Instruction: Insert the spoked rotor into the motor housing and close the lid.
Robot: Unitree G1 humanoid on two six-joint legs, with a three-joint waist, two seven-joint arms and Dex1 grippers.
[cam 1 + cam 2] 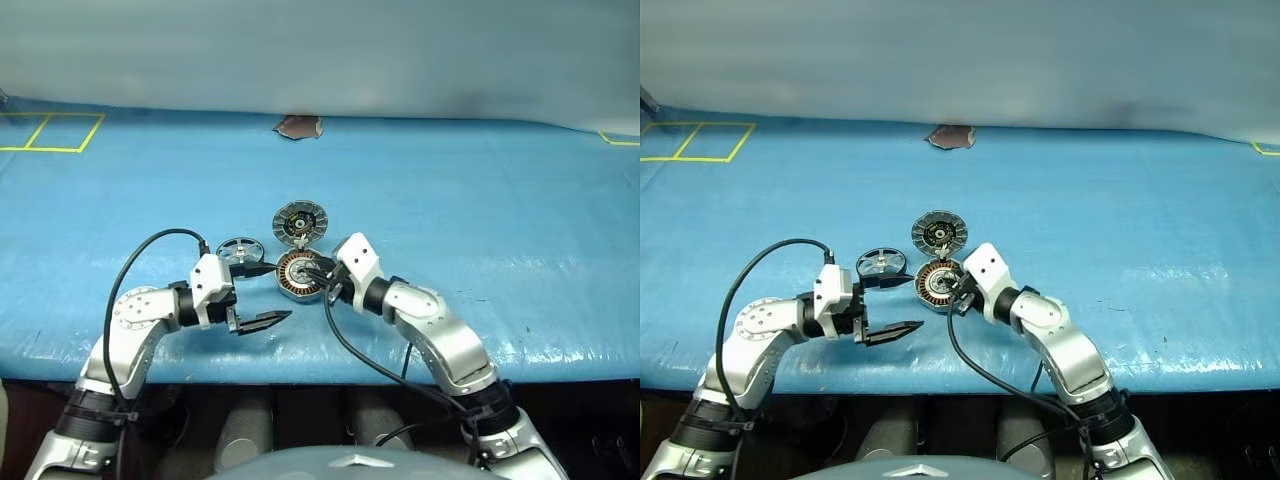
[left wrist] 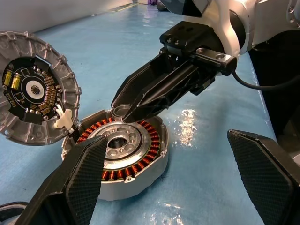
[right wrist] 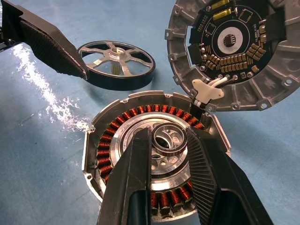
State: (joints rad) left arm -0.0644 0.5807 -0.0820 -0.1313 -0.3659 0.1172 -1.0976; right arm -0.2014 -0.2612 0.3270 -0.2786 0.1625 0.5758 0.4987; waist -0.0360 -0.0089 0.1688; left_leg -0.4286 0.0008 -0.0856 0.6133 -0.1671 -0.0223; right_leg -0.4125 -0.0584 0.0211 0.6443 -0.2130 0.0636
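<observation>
Now on the blue table [image 1: 480, 200], the motor housing [image 3: 154, 154] lies with its lid [image 3: 234, 51] flung open. My right gripper [image 3: 169, 140] pinches a small ring [image 3: 168, 139] over the hub. The spoked rotor [image 1: 240, 250] lies flat just beyond my released left gripper [image 1: 262, 295], nearer that arm.

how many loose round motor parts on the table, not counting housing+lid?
2. The spoked rotor lies flat beside the motor housing; a small ring sits over the housing's hub, between the right gripper fingers. Smaller parts may be hidden.
</observation>
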